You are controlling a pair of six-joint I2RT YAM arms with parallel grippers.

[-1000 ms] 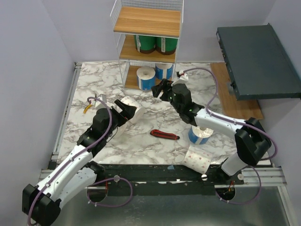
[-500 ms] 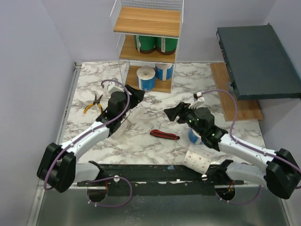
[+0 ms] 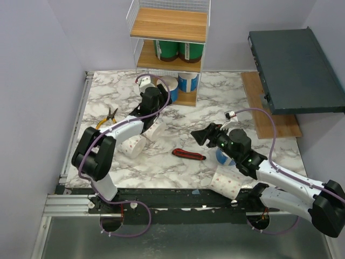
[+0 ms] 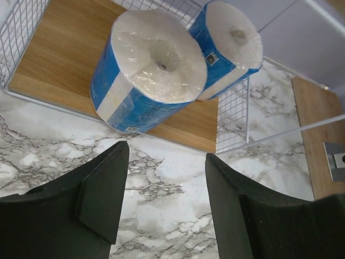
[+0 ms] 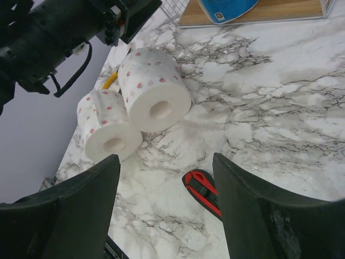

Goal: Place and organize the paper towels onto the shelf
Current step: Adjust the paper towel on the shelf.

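Shelf (image 3: 168,24), counter's (image 3: 226,97) far edge: two blue-wrapped rolls (image 4: 145,75) (image 4: 229,43).
Left gripper (image 4: 166,162), right gripper (image 5: 164,167): jaws apart, empty. Utility knife (image 5: 200,189) half hidden; pliers (image 5: 110,81) barely visible behind dotted rolls (image 5: 153,89) (image 5: 108,127).

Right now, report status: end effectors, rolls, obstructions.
Left end effector open, empty, facing blue rolls on shelf bottom tier. Right end effector open, empty, facing two dotted rolls. Utility knife close by.

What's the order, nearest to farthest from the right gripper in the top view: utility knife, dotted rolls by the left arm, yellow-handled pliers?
1. Red-and-black utility knife, close beside the right gripper, mid-table.
2. Dotted rolls, farther left, beside the left arm.
3. Yellow-handled pliers, farthest left, past the rolls.
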